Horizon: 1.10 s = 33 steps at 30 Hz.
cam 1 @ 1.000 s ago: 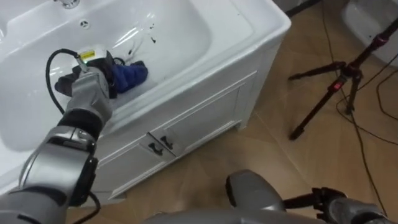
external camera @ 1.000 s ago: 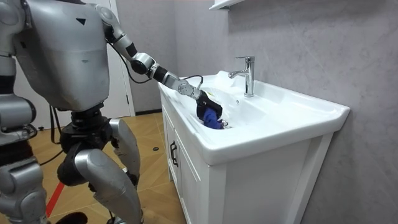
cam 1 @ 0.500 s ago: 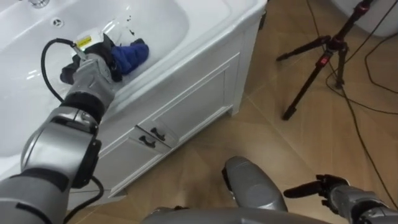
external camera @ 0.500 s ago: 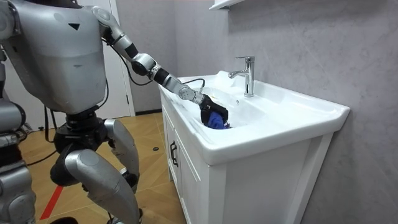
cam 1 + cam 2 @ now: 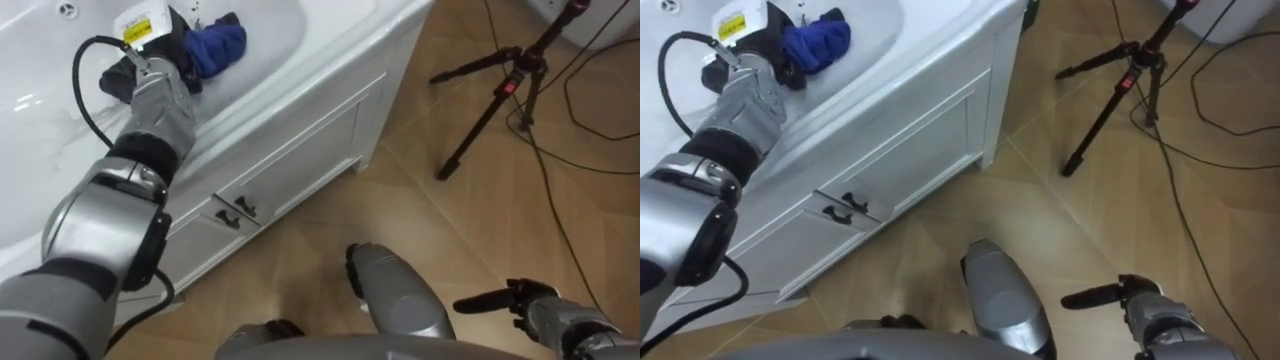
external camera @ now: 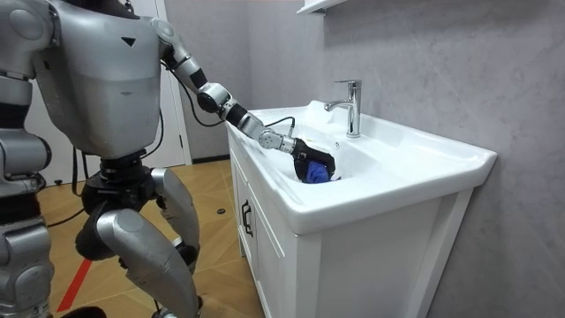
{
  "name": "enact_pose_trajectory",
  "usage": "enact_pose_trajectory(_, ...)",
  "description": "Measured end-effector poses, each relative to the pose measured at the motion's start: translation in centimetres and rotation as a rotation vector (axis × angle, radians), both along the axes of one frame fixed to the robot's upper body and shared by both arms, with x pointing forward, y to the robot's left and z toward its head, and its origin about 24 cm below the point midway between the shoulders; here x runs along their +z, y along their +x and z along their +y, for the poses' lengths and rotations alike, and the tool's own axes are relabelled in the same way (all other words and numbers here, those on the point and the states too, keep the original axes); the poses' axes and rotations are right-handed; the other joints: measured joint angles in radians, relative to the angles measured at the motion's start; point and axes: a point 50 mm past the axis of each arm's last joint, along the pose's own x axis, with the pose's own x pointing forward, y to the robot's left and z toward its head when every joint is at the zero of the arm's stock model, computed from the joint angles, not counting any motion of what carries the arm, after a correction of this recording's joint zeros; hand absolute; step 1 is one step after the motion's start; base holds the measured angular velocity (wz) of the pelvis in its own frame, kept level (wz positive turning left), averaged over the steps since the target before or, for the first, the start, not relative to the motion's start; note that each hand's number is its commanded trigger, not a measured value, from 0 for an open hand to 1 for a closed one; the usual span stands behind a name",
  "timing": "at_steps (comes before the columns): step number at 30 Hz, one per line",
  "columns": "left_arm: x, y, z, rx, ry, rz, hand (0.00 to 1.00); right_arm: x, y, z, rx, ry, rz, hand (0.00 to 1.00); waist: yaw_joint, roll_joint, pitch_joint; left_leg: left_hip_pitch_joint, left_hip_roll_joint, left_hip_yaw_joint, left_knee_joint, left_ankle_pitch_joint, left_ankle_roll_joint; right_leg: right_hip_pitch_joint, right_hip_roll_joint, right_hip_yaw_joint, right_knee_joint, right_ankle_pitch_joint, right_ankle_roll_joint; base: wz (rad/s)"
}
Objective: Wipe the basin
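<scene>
**Cloth inside basin, left hand gripping it**

Left hand (image 5: 162,85) is reached over the near rim of the white basin (image 5: 275,35) and sits down inside the bowl. Its dark fingers are curled onto a blue cloth (image 5: 218,45), so it is closed on the cloth. The cloth is bunched, not spread. It lies against the bowl wall just right of the hand, touching the fingers. In the room view the cloth (image 6: 316,174) is low in the bowl, below the hand and on the near side of the chrome faucet (image 6: 350,106). The faucet stands upright on the far rim, well apart from the hand.

A small round hole (image 5: 67,9) shows in the basin wall at far left, apart from the cloth.

Right hand (image 5: 545,318) hangs low at the right, above the floor and well away from the basin. It holds nothing that can be seen; cannot tell whether it is open or closed.

The basin sits on a white cabinet (image 5: 300,150) with panelled doors. Two small dark handles (image 5: 233,210) sit side by side where the doors meet. A black tripod (image 5: 500,90) stands on the brown tiled floor (image 5: 430,220), right of the cabinet, with thin cables lying beside it.

In the room view the robot stands upright on the room view's left, at the cabinet's front corner. Its left arm stretches toward the room view's right, into the bowl.
</scene>
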Motion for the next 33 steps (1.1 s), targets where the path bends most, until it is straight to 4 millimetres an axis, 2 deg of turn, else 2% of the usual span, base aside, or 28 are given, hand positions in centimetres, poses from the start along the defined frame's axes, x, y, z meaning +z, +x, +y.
enact_pose_trajectory(6, -0.2, -0.2, 0.9, 0.002, 0.015, -0.003, 1.0, 0.1, 0.3, 0.0, -0.028, 0.011, -0.022, 0.0, 0.003, 0.009, -0.0038, -0.005, 0.001, -0.001, -0.004, 0.0, 0.0, 0.0, -0.014, -0.038, 0.0, -0.002, -0.005, 0.0)
enact_pose_trajectory(10, -0.4, -0.5, 2.0, 0.012, 0.072, 0.028, 1.0, 0.1, 0.2, 0.0, -0.033, 0.01, -0.02, 0.0, 0.004, 0.01, -0.0045, -0.002, 0.002, 0.0, -0.002, 0.0, -0.001, 0.0, -0.015, -0.041, 0.003, -0.003, -0.007, 0.0)
enact_pose_trajectory(16, -0.6, -0.8, 3.1, -0.017, 0.179, 0.097, 1.0, 0.1, 0.2, 0.0, -0.035, 0.009, -0.019, 0.0, 0.031, 0.01, -0.0044, 0.001, 0.001, 0.004, -0.002, 0.0, -0.002, 0.0, -0.016, -0.042, 0.005, -0.002, -0.008, -0.02)
enact_pose_trajectory(21, -0.6, -1.4, 4.9, -0.028, 0.31, 0.149, 1.0, 0.1, 0.2, 0.0, -0.03, 0.012, -0.02, 0.0, 0.044, 0.009, -0.0046, -0.006, 0.001, -0.002, -0.004, 0.0, -0.002, -0.001, -0.017, -0.047, -0.004, 0.0, -0.008, 0.03)
enact_pose_trajectory(26, -0.5, -1.5, 5.2, -0.048, 0.381, 0.161, 1.0, -0.1, -0.4, -0.2, -0.044, 0.01, 0.007, 0.0, 0.062, 0.015, -0.0082, -0.018, 0.002, -0.018, -0.005, 0.001, -0.003, 0.001, -0.022, -0.07, -0.013, 0.0, -0.008, 0.09)
enact_pose_trajectory(28, -0.8, -1.8, 5.4, -0.055, 0.408, 0.175, 1.0, 0.0, -0.3, -0.2, -0.051, 0.008, 0.004, 0.0, 0.062, 0.025, -0.0143, -0.02, 0.001, -0.02, -0.008, 0.001, -0.003, 0.002, -0.032, -0.093, -0.021, 0.002, -0.011, 0.0)
enact_pose_trajectory(33, -1.8, -2.8, 6.0, -0.063, 0.468, 0.219, 1.0, -0.1, -0.4, -0.2, -0.048, 0.004, 0.011, 0.0, 0.063, 0.028, -0.0195, -0.007, -0.002, -0.014, -0.005, 0.002, -0.002, 0.007, -0.035, -0.094, -0.02, 0.002, -0.011, -0.06)
